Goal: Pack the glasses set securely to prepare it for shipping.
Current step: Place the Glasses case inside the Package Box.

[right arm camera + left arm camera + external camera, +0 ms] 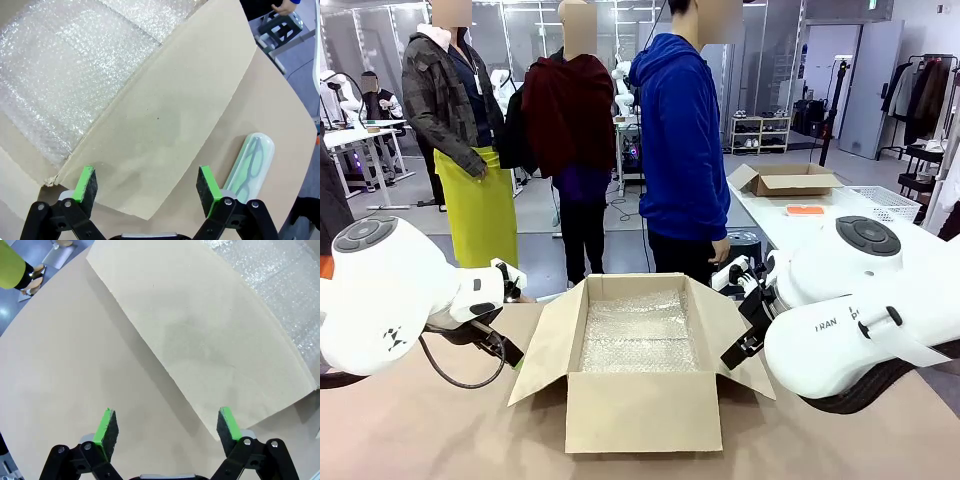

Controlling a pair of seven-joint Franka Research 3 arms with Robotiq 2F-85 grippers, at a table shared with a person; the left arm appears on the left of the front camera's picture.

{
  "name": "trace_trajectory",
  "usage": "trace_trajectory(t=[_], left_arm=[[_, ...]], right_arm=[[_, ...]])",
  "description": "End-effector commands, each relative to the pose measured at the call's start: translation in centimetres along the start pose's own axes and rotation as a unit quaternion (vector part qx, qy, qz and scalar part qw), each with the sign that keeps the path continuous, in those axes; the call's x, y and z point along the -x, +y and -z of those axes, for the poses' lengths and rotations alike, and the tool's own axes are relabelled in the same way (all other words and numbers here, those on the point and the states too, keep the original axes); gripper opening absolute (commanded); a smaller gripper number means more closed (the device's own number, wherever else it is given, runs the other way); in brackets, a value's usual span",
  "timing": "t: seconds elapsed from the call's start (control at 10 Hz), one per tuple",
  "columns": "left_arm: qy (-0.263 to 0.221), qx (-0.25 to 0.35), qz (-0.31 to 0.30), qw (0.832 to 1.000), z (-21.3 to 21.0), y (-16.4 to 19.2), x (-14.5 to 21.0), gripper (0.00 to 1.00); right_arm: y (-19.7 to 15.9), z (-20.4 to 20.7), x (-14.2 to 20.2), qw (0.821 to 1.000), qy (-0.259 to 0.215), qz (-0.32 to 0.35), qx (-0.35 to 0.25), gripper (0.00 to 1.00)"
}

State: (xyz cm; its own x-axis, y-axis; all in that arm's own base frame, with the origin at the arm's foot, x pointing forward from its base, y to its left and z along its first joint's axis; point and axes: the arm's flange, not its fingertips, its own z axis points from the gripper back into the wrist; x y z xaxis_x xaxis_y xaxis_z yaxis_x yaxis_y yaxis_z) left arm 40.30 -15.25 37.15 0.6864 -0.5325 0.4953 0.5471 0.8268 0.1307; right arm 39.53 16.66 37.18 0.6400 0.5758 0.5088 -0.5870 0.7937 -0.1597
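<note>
An open brown cardboard box (640,405) stands mid-table, lined with bubble wrap (638,330). In the right wrist view a mint green glasses case (255,165) lies flat on the table, just outside the box's right flap (170,120). My right gripper (147,182) hangs open over that flap, with the case a little beyond its right finger. My left gripper (165,427) hangs open over the tan table (60,365), at the edge of the box's left flap (200,330). Neither gripper holds anything.
A person in a blue hoodie (682,140) stands at the table's far side, behind the box. Another table at the back right carries a cardboard box (790,180), a white basket (885,203) and an orange item (805,210). Both white arms flank the box closely.
</note>
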Motion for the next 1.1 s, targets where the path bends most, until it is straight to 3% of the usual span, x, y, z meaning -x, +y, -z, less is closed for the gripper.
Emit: trace_trajectory(t=[0.0, 0.3, 0.5, 0.7, 1.0], left_arm=[[0.000, 0.000, -0.001, 1.000, 0.0, 0.1, 0.0, 1.00], [0.000, 0.000, 0.000, 1.000, 0.0, 0.0, 0.0, 1.00], [0.002, 0.020, 0.016, 1.000, -5.5, 2.1, -1.4, 1.00], [0.048, 0.077, 0.025, 0.996, -10.8, 4.1, -1.2, 1.00], [0.019, 0.126, 0.040, 0.991, -16.6, 6.1, -0.2, 1.00]], right_arm=[[0.0, 0.0, 0.0, 1.000, 0.000, 0.001, 0.000, 1.00], [0.0, 0.0, 0.0, 1.000, 0.000, 0.000, 0.000, 1.00], [-2.6, -3.7, -1.2, 0.998, 0.002, 0.045, 0.035, 1.00], [-5.8, -5.2, -1.1, 0.994, 0.019, 0.110, 0.020, 1.00], [-10.4, -5.5, -0.1, 0.976, 0.066, 0.207, -0.008, 1.00]])
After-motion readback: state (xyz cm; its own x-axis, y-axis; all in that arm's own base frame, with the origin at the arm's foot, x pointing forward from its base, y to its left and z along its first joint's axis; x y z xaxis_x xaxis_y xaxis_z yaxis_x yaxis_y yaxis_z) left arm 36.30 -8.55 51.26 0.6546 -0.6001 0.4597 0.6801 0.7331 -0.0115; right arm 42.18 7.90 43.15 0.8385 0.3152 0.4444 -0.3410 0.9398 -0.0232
